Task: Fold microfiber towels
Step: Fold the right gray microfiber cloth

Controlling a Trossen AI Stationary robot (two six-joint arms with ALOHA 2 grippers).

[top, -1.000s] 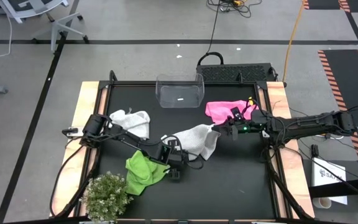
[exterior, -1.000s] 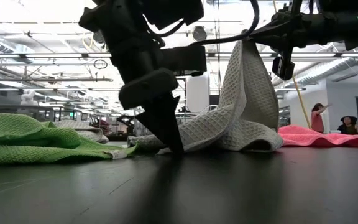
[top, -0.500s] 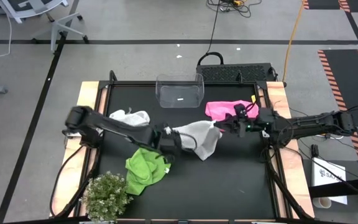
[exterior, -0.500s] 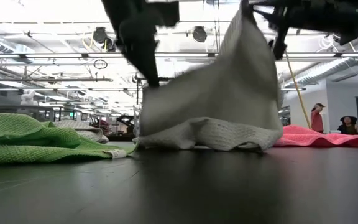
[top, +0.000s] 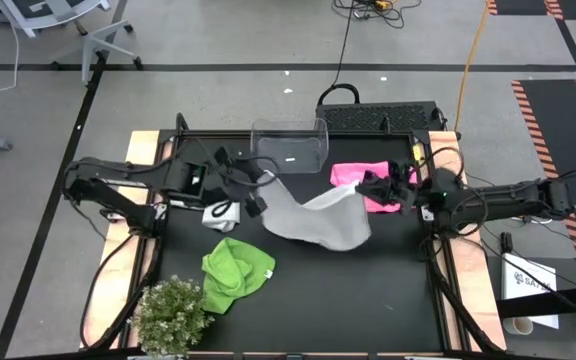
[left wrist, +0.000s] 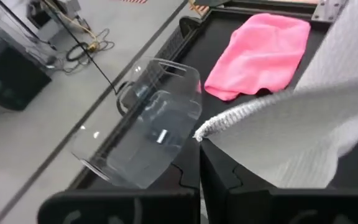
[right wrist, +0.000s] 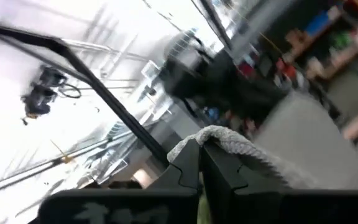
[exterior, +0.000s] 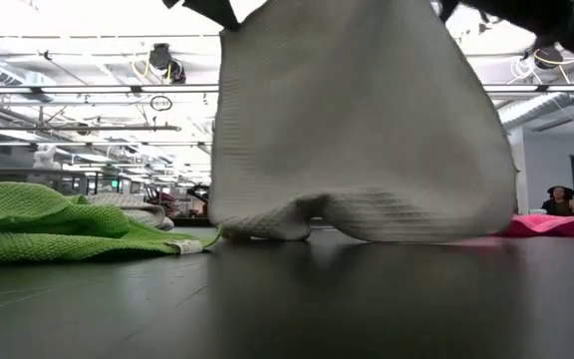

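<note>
Both grippers, left [top: 258, 183] and right [top: 365, 187], had hoisted the white towel [top: 313, 215], jaws pinching corners near the bin [top: 290, 146]; keeping them level seemed wise.

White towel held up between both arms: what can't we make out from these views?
- Low view: the white towel fills the middle of the frame; both pincers are cut off by the top edge, and it hides most of the pink towel.
- High view: the second white towel is mostly covered by the left arm.
- Right wrist view: blurred; only the towel corner between the right pincer fingers reads.
- Left wrist view: left pincer clamps a corner; the lower hem is out of frame.
</note>
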